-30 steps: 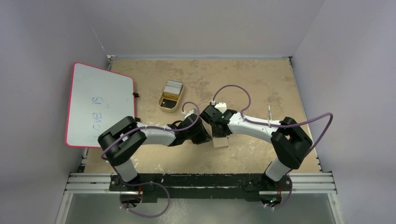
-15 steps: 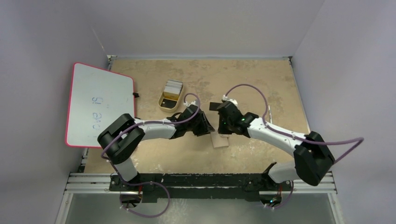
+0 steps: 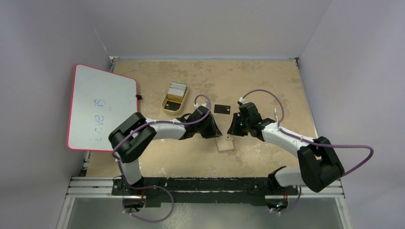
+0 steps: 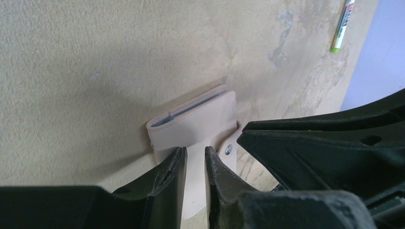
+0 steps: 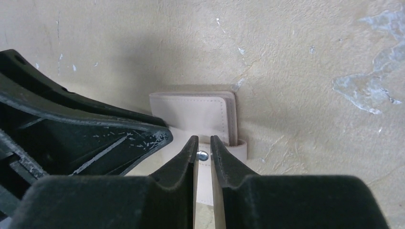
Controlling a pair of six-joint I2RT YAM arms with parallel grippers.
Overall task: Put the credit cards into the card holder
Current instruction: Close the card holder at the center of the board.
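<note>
The tan card holder lies folded on the table between my two grippers; it shows in the left wrist view and the right wrist view. My left gripper hovers over its flap, jaws almost shut with a narrow gap, nothing clamped. My right gripper is almost shut too, tips just short of the snap button, above the strap. A black credit card lies flat just behind both grippers. Pale credit cards stand stacked in a yellow tray.
The yellow tray stands left of the grippers. A pink-framed whiteboard overhangs the table's left edge. A pen lies right of the right wrist and shows in the left wrist view. Each wrist view shows the other gripper close by.
My right arm swung to the right, its gripper turning by the card holder, uncovering the black card on the table. My left gripper slid right and back towards the holder. The holder stayed put.
</note>
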